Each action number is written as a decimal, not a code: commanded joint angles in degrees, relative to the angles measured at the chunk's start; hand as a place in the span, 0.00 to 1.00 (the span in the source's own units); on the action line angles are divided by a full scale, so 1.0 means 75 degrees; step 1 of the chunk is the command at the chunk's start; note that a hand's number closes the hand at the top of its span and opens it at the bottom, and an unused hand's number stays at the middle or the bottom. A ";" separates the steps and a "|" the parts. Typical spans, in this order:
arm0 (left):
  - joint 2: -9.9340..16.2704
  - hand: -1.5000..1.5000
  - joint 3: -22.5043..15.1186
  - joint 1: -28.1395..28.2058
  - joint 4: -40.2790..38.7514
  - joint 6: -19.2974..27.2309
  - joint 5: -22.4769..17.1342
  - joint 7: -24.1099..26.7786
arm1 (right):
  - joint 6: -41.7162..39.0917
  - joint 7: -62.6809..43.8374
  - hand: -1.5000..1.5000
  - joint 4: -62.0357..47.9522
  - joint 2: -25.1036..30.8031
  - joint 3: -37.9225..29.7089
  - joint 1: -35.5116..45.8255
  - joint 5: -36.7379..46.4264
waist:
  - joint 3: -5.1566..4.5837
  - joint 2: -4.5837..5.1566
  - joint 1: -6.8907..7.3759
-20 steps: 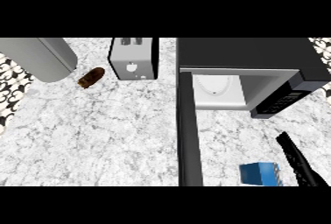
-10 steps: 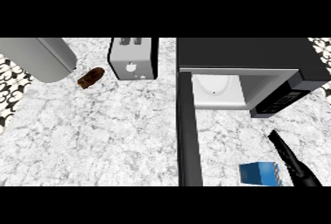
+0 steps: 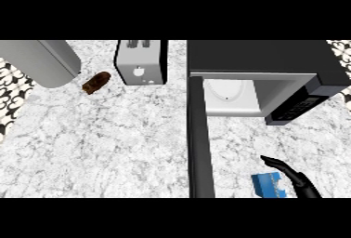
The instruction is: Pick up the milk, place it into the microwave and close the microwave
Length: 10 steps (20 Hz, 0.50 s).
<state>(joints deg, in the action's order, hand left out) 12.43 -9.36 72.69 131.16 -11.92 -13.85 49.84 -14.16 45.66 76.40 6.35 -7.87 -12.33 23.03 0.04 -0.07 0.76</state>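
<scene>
On the marble counter [image 3: 103, 139] we count one microwave [image 3: 264, 60], one toaster [image 3: 140, 69], one brown pastry-like item [image 3: 96, 82], one large grey cylinder [image 3: 41, 60] and one blue milk carton [image 3: 267, 184]. The microwave's door [image 3: 199, 139] stands open, and its white cavity [image 3: 233, 95] holds nothing we can see besides a pale round plate. The milk sits near the view's lower edge, just right of the door. Our right hand [image 3: 295, 179] touches the carton's right side, fingers curving beside it; we cannot tell whether they grip it.
</scene>
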 commanded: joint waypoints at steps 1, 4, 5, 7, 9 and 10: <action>-0.0141 0.00 -0.0179 -0.0015 0.0179 0.0028 0.0206 -0.0064 | 0.0639 0.0424 1.00 -0.0815 0.0029 -0.0055 0.0398 0.0425 | 0.0003 0.0006 -0.0005; -0.0071 0.00 0.0094 0.0121 -0.0163 -0.0226 0.0101 0.0232 | 0.1034 0.0956 0.00 -0.1333 0.0185 -0.0254 0.0572 0.0544 | 0.0003 -0.0004 0.0027; 0.0136 0.00 0.0351 0.0228 -0.0131 -0.0437 -0.0271 0.0194 | 0.1309 0.1060 0.00 -0.1469 0.0342 -0.0271 0.0674 0.0812 | 0.0003 -0.0002 0.0044; 0.0027 0.00 0.0400 0.0294 -0.0026 -0.0429 -0.0321 0.0253 | 0.1458 0.0816 1.00 -0.2047 0.0462 -0.0525 0.1384 0.0776 | 0.0004 0.0003 0.0075; -0.0152 0.00 0.0121 0.0089 -0.0499 -0.0394 0.0211 0.0546 | 0.2077 0.1365 1.00 -0.2190 0.0474 -0.0248 0.1052 0.1363 | 0.0003 -0.0006 0.0067; 0.0041 0.00 0.0486 -0.0030 -0.0380 -0.0476 -0.0152 0.0325 | 0.2185 0.1211 1.00 -0.2182 0.0321 -0.0143 0.1065 0.1436 | 0.0000 0.0002 0.0013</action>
<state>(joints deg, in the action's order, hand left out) 12.08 -7.90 72.92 129.82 -13.65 -13.96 50.74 -2.64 52.78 63.81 8.57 -9.40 -5.79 30.43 -0.01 -0.09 0.93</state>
